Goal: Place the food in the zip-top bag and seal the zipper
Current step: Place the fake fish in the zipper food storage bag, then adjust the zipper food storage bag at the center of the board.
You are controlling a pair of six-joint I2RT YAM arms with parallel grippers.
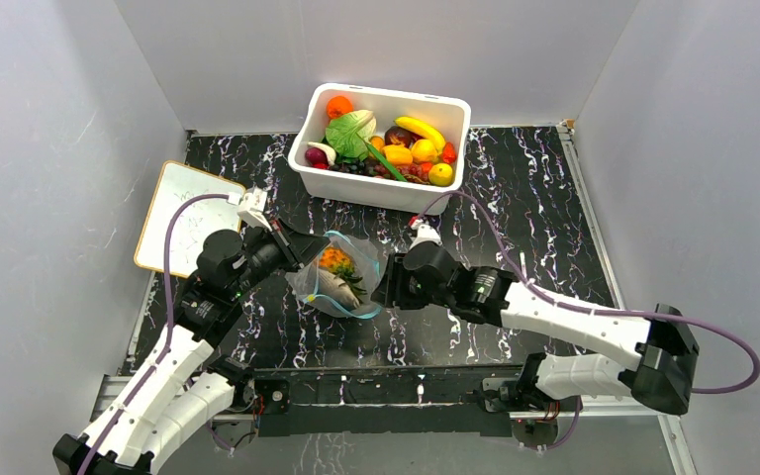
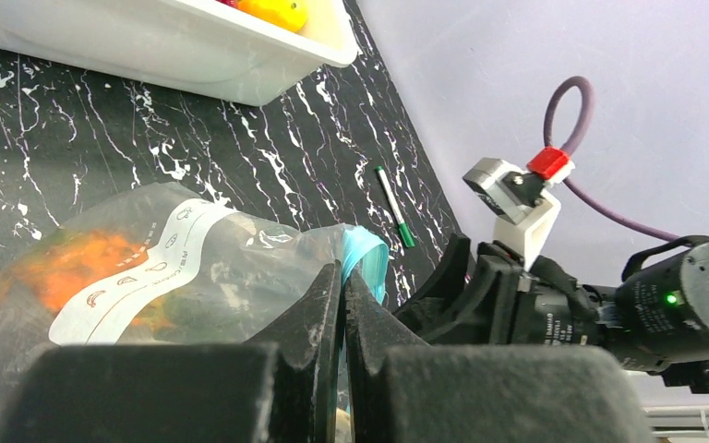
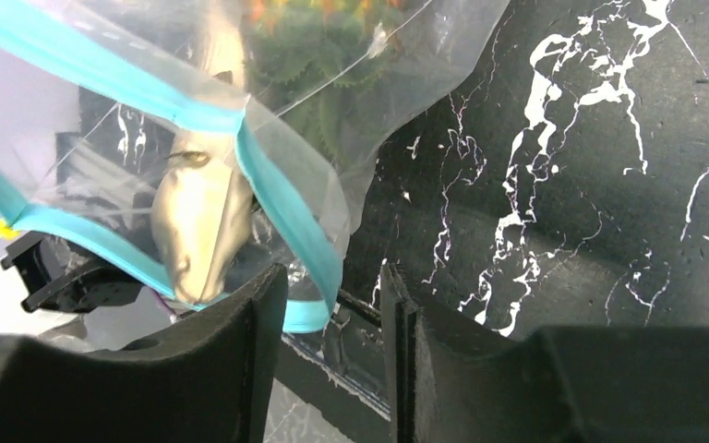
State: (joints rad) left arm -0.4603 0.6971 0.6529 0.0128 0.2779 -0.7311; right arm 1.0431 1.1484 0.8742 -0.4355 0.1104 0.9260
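The clear zip-top bag [image 1: 341,279] lies on the black marbled table between both arms, mouth open. Inside it are an orange pineapple with green crown [image 1: 335,261] and a pale fish-shaped piece [image 1: 337,288]. My left gripper [image 2: 342,277] is shut on the bag's edge at the teal zipper [image 2: 366,256]. My right gripper [image 3: 332,284] is open at the bag's other end. A corner of the zipper [image 3: 308,312] hangs between its fingers, close to the left finger [image 3: 257,305]. The fish piece [image 3: 199,214] shows through the plastic. More food fills the white tub [image 1: 313,173].
The white tub stands behind the bag, near the back wall. A small whiteboard [image 1: 186,217] lies at the left edge. A green-capped pen [image 2: 394,208] rests on the table to the right. Grey walls close in three sides.
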